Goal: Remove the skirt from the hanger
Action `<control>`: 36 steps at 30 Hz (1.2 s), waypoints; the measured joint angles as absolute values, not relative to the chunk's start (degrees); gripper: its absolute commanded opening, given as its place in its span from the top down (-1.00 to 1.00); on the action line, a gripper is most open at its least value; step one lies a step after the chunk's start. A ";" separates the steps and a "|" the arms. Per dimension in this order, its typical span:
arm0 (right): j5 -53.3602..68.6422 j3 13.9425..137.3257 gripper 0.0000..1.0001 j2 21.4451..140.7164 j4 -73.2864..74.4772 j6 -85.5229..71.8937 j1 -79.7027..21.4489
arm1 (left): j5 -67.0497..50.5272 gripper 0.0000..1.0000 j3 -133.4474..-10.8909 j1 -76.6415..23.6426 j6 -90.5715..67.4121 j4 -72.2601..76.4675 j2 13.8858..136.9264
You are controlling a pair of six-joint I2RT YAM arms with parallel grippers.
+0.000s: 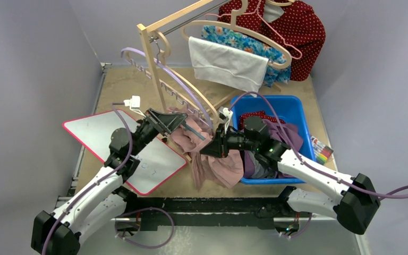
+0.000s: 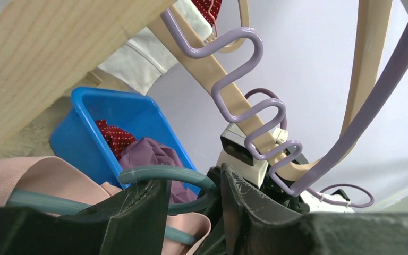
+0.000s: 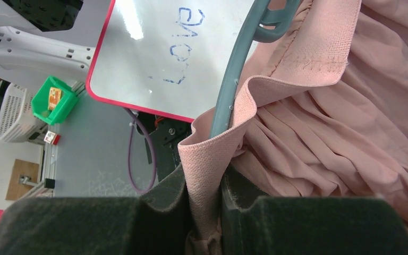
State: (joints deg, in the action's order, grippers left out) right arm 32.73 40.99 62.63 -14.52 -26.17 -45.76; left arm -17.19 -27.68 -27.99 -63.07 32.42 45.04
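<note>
Right wrist: right claw [image 3: 204, 196] pinches skirt [image 3: 324, 133] waistband edge beside hanger [image 3: 234, 85]; left claw [image 2: 194, 178] straddles hanger, grip unclear.

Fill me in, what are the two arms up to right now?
The right gripper is shut on the waistband of the pink skirt, pinching a fold of it right beside the grey-green hanger. The left gripper is at the hanger's looped end with its jaws apart on either side of the tube, not clearly clamped. The waistband is wrapped over the hanger bar, so the skirt is not off yet.
</note>
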 measured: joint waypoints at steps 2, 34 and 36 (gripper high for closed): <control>32.71 40.99 1.00 62.63 -14.52 -26.17 -45.80 | -16.58 0.51 -27.40 -28.21 -64.12 33.82 45.95; 21.47 42.24 -0.25 53.76 -7.73 -27.66 -46.87 | -9.87 1.00 -28.95 -28.91 -66.22 23.77 44.05; 20.51 43.33 -0.20 55.96 -8.38 -28.40 -46.87 | -9.74 1.00 -28.95 -28.91 -66.22 23.35 43.79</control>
